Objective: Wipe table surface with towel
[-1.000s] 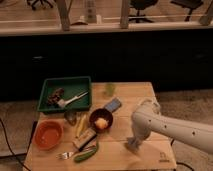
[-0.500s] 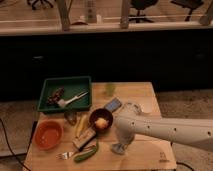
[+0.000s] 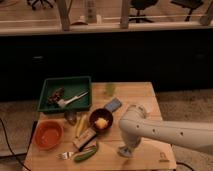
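Observation:
The table surface (image 3: pixel 145 97) is a light wooden top of planks with a small dark logo (image 3: pixel 162 160) at its near right corner. My white arm reaches in from the right edge and bends down to the near middle of the table. The gripper (image 3: pixel 125 151) points down and presses a small bunched grey towel (image 3: pixel 121 152) against the wood, just right of a green vegetable (image 3: pixel 85 154). It is shut on the towel, whose edges show around the tip.
The left half is crowded: a green tray (image 3: pixel 46 100) with utensils, an orange bowl (image 3: pixel 48 134), a dark bowl (image 3: pixel 101 121) with yellow food, a banana (image 3: pixel 80 125), a brown packet (image 3: pixel 85 139), a fork (image 3: pixel 65 155). A blue-grey block (image 3: pixel 113 105) and green cup (image 3: pixel 110 89) stand further back.
The gripper and towel slid left along the near part of the table, then came back slightly to the right. The arm's elbow shifted left with it. Other objects stayed put.

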